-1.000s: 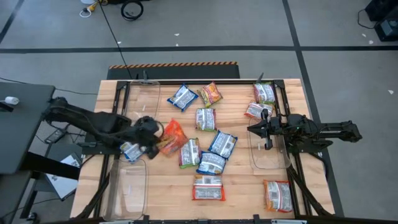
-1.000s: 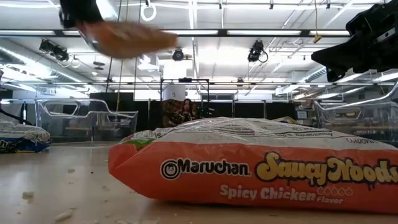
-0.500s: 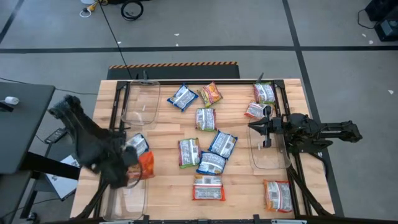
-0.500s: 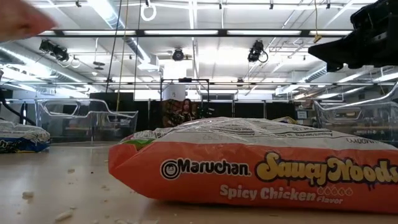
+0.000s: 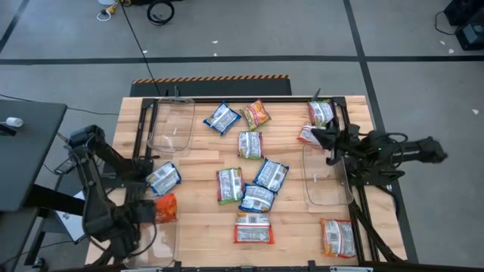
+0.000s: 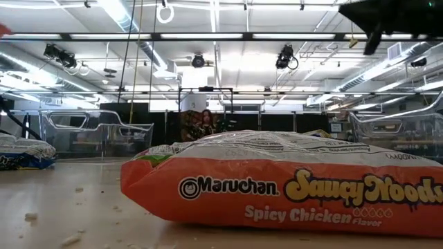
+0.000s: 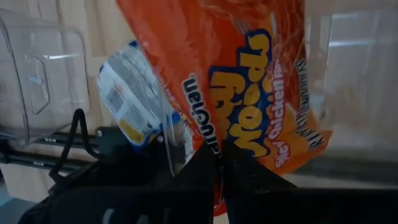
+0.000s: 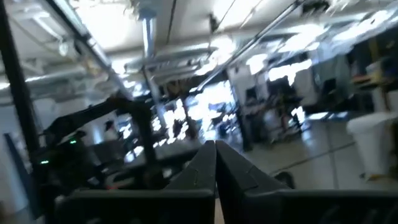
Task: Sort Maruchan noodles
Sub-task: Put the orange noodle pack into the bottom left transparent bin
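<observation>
Currently left fingers (image 7: 217,163) clenched on orange packet (image 5: 165,207) at surface's 8 o'clock; light, crinkly, slippery; best pinched by an edge. Right fingers (image 8: 215,163) clenched, empty.

In the low view, one orange packet (image 6: 291,183) filled the foreground, ran off the right edge and hid most of the counter (image 6: 62,214) behind it. A blue packet (image 6: 21,152) was cut by the left edge. The right arm (image 6: 394,17) showed only as a dark shape at the top edge. The left wrist view cropped the orange packet (image 7: 249,93) at the top, and it covered much of the bin (image 7: 348,81) behind. The right wrist view was smeared; the room beyond could be made out only roughly. From above, the packets' print was too small to read.
</observation>
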{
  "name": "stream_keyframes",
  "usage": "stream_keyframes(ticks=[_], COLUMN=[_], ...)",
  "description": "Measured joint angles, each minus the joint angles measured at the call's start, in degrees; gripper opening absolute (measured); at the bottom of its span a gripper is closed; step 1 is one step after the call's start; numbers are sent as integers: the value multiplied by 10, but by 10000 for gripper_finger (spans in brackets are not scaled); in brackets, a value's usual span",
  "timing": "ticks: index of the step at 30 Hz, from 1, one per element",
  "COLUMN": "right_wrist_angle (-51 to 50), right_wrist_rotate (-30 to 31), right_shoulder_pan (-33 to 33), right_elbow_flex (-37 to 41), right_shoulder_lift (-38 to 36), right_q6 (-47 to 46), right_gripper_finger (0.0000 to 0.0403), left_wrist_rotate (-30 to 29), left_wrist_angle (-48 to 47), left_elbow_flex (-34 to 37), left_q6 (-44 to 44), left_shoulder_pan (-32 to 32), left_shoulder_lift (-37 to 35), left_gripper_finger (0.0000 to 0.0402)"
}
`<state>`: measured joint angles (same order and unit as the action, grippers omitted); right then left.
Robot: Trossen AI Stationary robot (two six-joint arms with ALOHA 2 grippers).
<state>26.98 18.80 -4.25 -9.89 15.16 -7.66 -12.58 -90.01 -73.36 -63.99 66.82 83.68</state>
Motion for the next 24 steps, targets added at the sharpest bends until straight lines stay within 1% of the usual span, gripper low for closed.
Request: stream_keyframes(ticks=[5, 7, 8, 9, 12, 14, 16, 21, 24], right_wrist_angle=[0, 0, -1, -2, -15, -40, -88, -327, -417], right_wrist_rotate=[19, 20, 20, 12, -62, -80, -89, -88, -81], right_shoulder_pan=[-56, -68, -73, -74, -73, -74, -84, -121, -139], right_elbow_flex=[-121, -166, -186, -206, -258, -293, -343, -524, -611], right_shoulder_lift=[193, 268, 301, 332, 410, 454, 496, 612, 680], right_q6=[-26, -66, -87, -107, -138, -163, -169, -121, -102], right_gripper_finger=[10, 10, 10, 10, 10, 9, 8, 8, 8], left_wrist_rotate=[3, 10, 4, -4, -27, -38, -47, -49, -49], left_wrist_angle=[1, 0, 0, 1, 0, 0, 0, 4, 16], left_elbow_flex=[39, 66, 80, 92, 125, 141, 153, 178, 187], left_q6=[13, 16, 13, 5, -21, -31, -44, -45, -44], left_shoulder_pan=[27, 33, 35, 37, 39, 40, 45, 52, 52], left_shoulder_lift=[-10, -12, -12, -12, -12, -12, -12, -12, -12], left_gripper_finger=[12, 12, 12, 12, 12, 12, 12, 17, 29])
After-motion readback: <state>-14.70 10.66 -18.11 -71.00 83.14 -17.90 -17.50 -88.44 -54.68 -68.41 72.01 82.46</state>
